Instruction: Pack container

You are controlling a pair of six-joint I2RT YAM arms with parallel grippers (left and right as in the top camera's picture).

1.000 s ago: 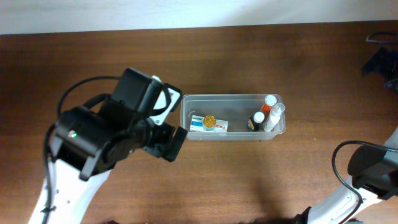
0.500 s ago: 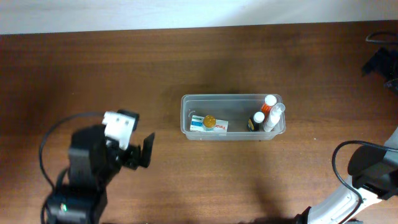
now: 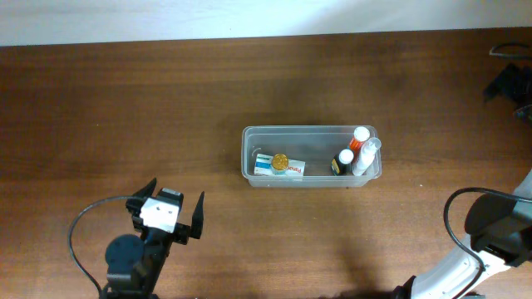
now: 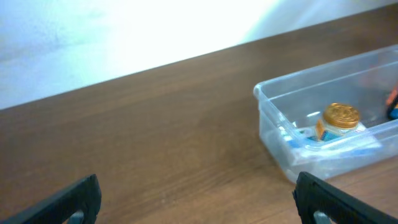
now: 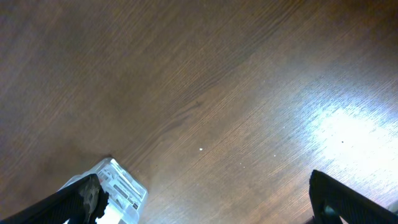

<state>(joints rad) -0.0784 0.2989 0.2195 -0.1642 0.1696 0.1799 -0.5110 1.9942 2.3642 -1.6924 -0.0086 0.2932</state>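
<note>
The container [image 3: 312, 131] is a clear plastic tub at the table's centre. It holds a white and blue box [image 3: 291, 168] with a gold-capped jar [image 3: 281, 160] on it, and small white-capped bottles [image 3: 360, 137] at its right end. My left gripper [image 3: 166, 218] is open and empty near the front left, well apart from the tub. In the left wrist view, the fingers [image 4: 199, 205] are spread wide, with the tub [image 4: 273, 134] and the jar [image 4: 340, 116] ahead to the right. My right gripper [image 5: 205, 199] is open and empty over bare wood, with a tub corner [image 5: 121, 190] by its left finger.
The wooden table [image 3: 166, 100] ends at a pale wall along the back. The right arm's base [image 3: 499, 232] and its cable are at the front right. A dark part [image 3: 507, 83] shows at the right edge.
My left arm has pulled back from beside the tub's left end to the front left of the table. Its gripper stays open. The tub and its contents have not moved.
</note>
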